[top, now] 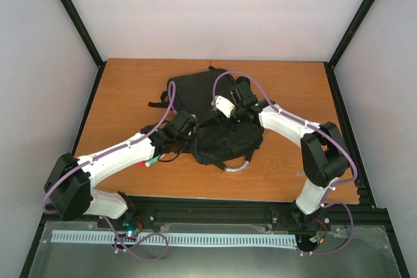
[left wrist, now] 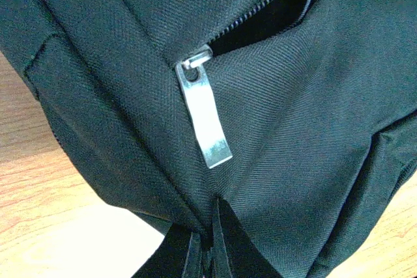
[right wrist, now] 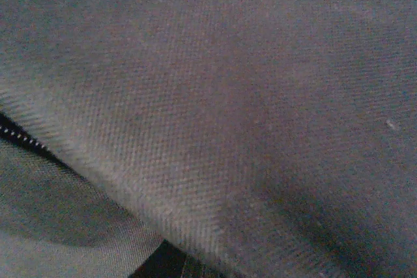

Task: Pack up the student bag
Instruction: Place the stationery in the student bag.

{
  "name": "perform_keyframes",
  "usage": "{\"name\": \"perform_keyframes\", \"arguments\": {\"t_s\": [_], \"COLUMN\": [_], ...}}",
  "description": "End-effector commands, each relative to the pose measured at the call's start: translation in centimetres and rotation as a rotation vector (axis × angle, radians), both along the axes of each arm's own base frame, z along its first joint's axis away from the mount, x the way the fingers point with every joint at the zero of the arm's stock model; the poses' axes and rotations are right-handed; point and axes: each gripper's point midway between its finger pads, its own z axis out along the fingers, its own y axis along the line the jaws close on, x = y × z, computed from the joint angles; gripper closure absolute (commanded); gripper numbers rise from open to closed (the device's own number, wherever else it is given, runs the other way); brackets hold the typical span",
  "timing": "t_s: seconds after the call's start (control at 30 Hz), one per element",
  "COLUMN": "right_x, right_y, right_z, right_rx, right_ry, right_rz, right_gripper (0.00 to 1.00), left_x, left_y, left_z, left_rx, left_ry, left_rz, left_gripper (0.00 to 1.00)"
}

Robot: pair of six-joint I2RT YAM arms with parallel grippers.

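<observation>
White walls (top: pixel 215 11) and black corner posts enclose an orange-brown wooden bench (top: pixel 130 89). At the near edge, two white arms rise from a black rail (top: pixel 215 211).

On the left side, the left arm (top: pixel 124 154) runs low and nearly flat, reaching forward and to the right to the student bag's (top: pixel 218 140) left side. The left jaws are closed, their dark tips meeting at a fold of black cloth just below a flat silver zip pull (left wrist: pixel 205 122). Whether any cloth is pinched between them cannot be told. The zip beside the pull is partly open onto a dark interior.

Opposite it, the right arm (top: pixel 287 122) bends sharply at a raised elbow and reaches left over the bag's middle. The right jaws are closed and pressed so close that their camera shows only blurred grey-black weave and a few zip teeth (right wrist: pixel 19 136).

That bag lies crumpled at the bench's centre, its silvery-grey handle (top: pixel 238 166) curving at its near edge. Purple cables (top: pixel 244 77) loop above both wrists.
</observation>
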Motion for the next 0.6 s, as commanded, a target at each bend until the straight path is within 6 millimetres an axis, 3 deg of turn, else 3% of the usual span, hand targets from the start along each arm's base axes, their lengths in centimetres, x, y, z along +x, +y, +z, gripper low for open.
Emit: {"name": "perform_keyframes", "arguments": {"t_s": [0.0, 0.13, 0.3, 0.57], "right_x": [3.1, 3.6, 3.4, -1.7], "right_y": [1.3, 0.3, -1.0, 0.5], "right_z": [1.8, 2.0, 3.7, 3.6], "right_rx": [0.053, 0.041, 0.069, 0.126], "right_ry": [-0.085, -0.121, -0.179, -0.011], "right_rz": [-0.077, -0.142, -0.212, -0.016], "right_gripper": [0.94, 0.91, 0.78, 0.68], "left_x": [0.7, 0.7, 0.9, 1.3], "left_y": [-1.0, -0.8, -0.8, -1.0], "left_z": [2.8, 2.7, 2.6, 2.4], "left_rx": [-0.066, -0.063, -0.058, -0.042], "left_ry": [-0.095, -0.099, -0.101, -0.105], "left_rz": [-0.028, -0.021, -0.017, -0.015], "left_gripper": [0.99, 0.99, 0.99, 0.99]}}
